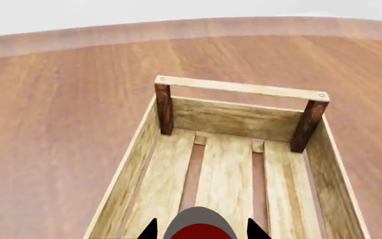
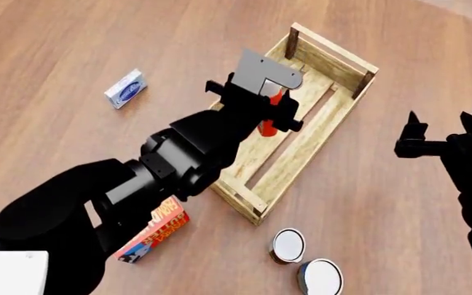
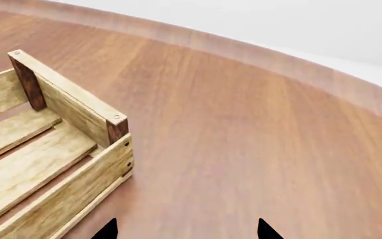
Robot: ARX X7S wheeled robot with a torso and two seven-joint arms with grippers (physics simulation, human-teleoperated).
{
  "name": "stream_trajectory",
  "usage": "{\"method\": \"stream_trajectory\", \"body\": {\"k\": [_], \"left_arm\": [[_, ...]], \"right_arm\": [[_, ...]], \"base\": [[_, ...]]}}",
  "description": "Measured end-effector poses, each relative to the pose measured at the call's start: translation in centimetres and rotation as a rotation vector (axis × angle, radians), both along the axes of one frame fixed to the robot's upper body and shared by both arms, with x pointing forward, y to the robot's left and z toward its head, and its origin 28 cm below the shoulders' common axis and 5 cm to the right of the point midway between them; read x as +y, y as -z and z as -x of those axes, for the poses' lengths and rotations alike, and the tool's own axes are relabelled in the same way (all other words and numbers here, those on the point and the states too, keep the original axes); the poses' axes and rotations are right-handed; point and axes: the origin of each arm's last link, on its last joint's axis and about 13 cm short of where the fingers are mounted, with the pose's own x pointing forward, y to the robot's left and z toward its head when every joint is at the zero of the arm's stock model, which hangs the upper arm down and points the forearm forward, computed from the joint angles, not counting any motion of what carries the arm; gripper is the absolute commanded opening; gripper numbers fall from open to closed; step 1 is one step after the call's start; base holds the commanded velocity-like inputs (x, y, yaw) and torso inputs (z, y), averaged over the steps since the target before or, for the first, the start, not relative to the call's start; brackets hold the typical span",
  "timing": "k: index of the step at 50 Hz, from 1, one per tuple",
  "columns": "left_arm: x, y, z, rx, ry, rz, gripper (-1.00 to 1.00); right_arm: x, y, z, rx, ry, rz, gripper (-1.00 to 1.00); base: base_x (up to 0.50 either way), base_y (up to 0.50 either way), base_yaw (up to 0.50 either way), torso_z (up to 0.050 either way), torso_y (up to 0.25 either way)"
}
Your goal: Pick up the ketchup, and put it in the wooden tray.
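1. Left gripper (image 2: 279, 109) clamped on the ketchup (image 2: 270, 117), held over the wooden tray (image 2: 332, 132), above its slatted floor.
2. Right gripper (image 2: 413, 136) idle beside the tray's right side, fingertips spread wide, holding nothing.
3. Butter box (image 2: 155, 236), two cans (image 2: 287, 244) near the tray's near end.

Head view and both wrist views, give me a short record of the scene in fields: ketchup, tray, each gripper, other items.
ketchup: held by the left gripper above the wooden tray; red body partly hidden
wooden tray: slatted floor bare in the left wrist view
right gripper: open, holds nothing, beside the tray
other items: blue box, red-and-yellow box, two cans on the table
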Motion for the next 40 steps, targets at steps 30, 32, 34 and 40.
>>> {"method": "stream_trajectory", "body": {"k": [30,32,34,40], "left_arm": [[0.3,1.8,0.2,0.022,-0.022,-0.030,-1.00],[0.3,1.8,0.2,0.022,-0.022,-0.030,-1.00],[0.3,1.8,0.2,0.023,-0.022,-0.030,-1.00],[0.3,1.8,0.1,0.023,-0.022,-0.031,-1.00]], "right_arm": [[-0.5,3.4,-1.1,0.006,0.028,-0.007,1.00],[-0.5,3.5,-1.2,0.007,0.029,-0.006,1.00],[-0.6,3.6,-1.3,0.008,0.029,-0.006,1.00],[-0.6,3.8,-1.4,0.009,0.031,-0.005,1.00]], "base": [[0.00,0.00,0.00,0.000,0.000],[0.00,0.00,0.00,0.000,0.000],[0.00,0.00,0.00,0.000,0.000],[0.00,0.00,0.00,0.000,0.000]]}}
